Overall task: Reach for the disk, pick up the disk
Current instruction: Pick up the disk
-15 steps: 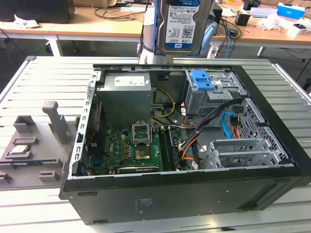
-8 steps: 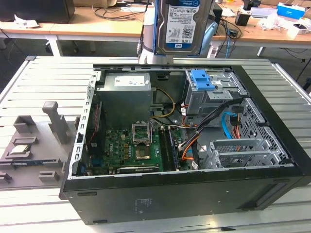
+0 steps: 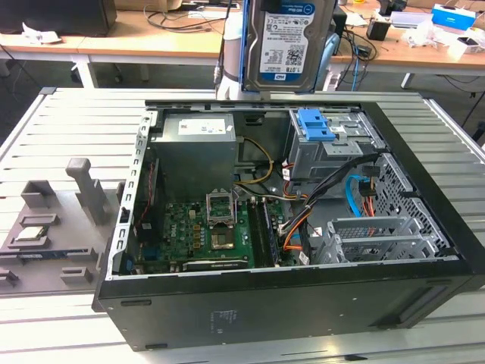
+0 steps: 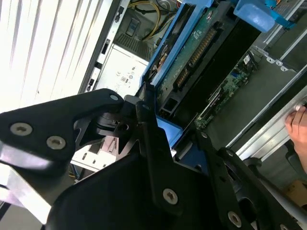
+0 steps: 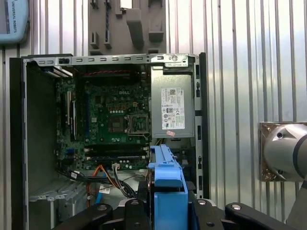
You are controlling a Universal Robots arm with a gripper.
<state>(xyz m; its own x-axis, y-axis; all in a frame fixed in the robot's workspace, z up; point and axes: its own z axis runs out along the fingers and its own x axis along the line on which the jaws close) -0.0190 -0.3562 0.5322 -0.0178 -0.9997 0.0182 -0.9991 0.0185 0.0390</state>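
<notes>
Two black fingers (image 4: 149, 143) of my gripper (image 5: 168, 203) pinch the disk (image 3: 292, 42) by its blue frame, holding it on edge above the open computer case (image 3: 303, 303), near the case's drive cage (image 3: 326, 148). The grip looks to be on plastic alone. Should that frame flex or slide, the drive could drop onto the motherboard (image 3: 201, 231) and cables (image 3: 303, 216) inside the case.

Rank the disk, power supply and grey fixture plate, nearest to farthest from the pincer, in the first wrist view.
1. The disk, clamped in the pincer.
2. The power supply, in the open case's corner.
3. The grey fixture plate, on the table beyond the case.
</notes>
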